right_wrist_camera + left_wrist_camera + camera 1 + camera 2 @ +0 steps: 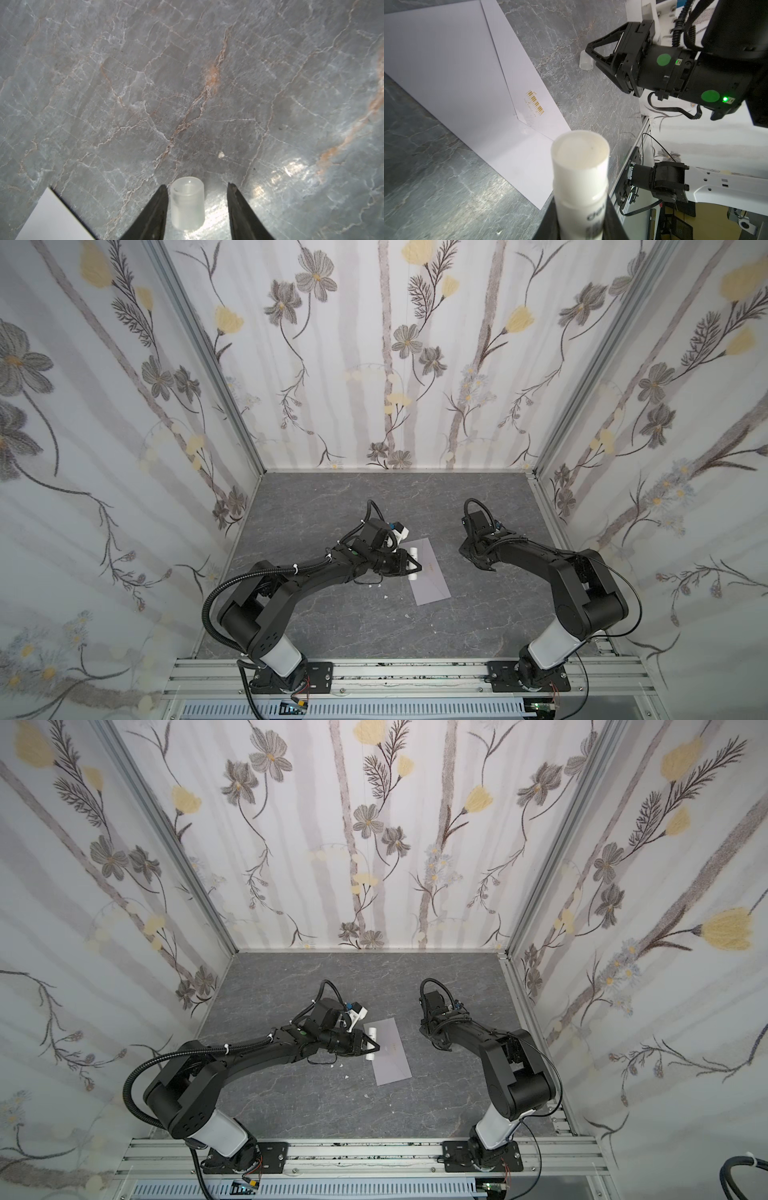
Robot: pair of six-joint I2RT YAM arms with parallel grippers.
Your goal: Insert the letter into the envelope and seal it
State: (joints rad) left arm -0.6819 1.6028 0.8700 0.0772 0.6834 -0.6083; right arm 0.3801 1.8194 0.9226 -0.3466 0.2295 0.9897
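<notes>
The grey-lavender envelope (434, 580) (392, 1060) (446, 72) lies flat at the table's middle. Its pointed flap is folded down next to a small gold mark (535, 102). The letter is out of view. My left gripper (419, 568) (376, 1048) (579, 207) hovers at the envelope's left edge, shut on an uncapped white glue stick (411, 552) (580, 166). To the envelope's right, my right gripper (484, 566) (444, 1047) (196, 187) stands open low over the table. The translucent cap (188, 203) (586, 62) rests between its fingers, close to one and clear of the other.
Small white scraps (385, 596) lie on the grey marble table (332, 506) in front of the envelope. Flowered walls close in the back and both sides. An aluminium rail (395, 672) carrying both arm bases runs along the front.
</notes>
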